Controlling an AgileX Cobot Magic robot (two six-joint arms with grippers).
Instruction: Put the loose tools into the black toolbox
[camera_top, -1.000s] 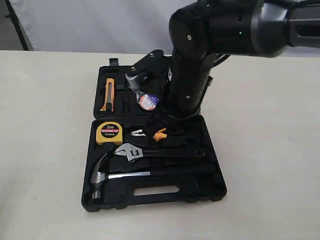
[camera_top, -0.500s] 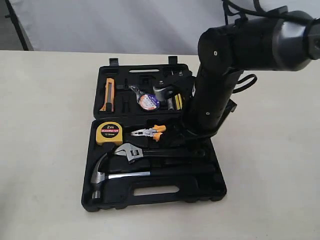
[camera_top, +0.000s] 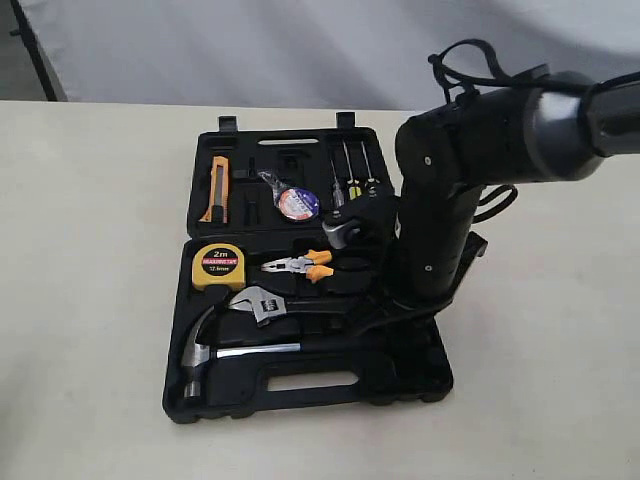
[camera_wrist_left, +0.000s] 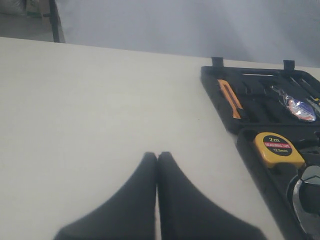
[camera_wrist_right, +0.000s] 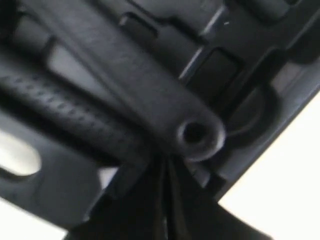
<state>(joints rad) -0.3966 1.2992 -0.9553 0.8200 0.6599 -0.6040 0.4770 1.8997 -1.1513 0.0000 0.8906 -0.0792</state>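
The hammer (camera_top: 225, 351) and wrench (camera_top: 266, 305) lie in the toolbox's (camera_top: 405, 386) handle half, and the tape roll (camera_top: 297, 204) lies in the other. Both the left gripper (camera_wrist_left: 157, 156) and the right gripper (camera_wrist_right: 165, 172) are closed and empty (the right hangs just over the wrench handle, the left over bare table (camera_wrist_left: 75, 100)).

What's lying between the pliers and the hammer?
The wrench lies between the pliers and the hammer, as the exterior view shows.

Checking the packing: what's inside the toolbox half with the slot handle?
Tape measure, pliers, wrench and hammer lie in it. The right arm hides its right part.
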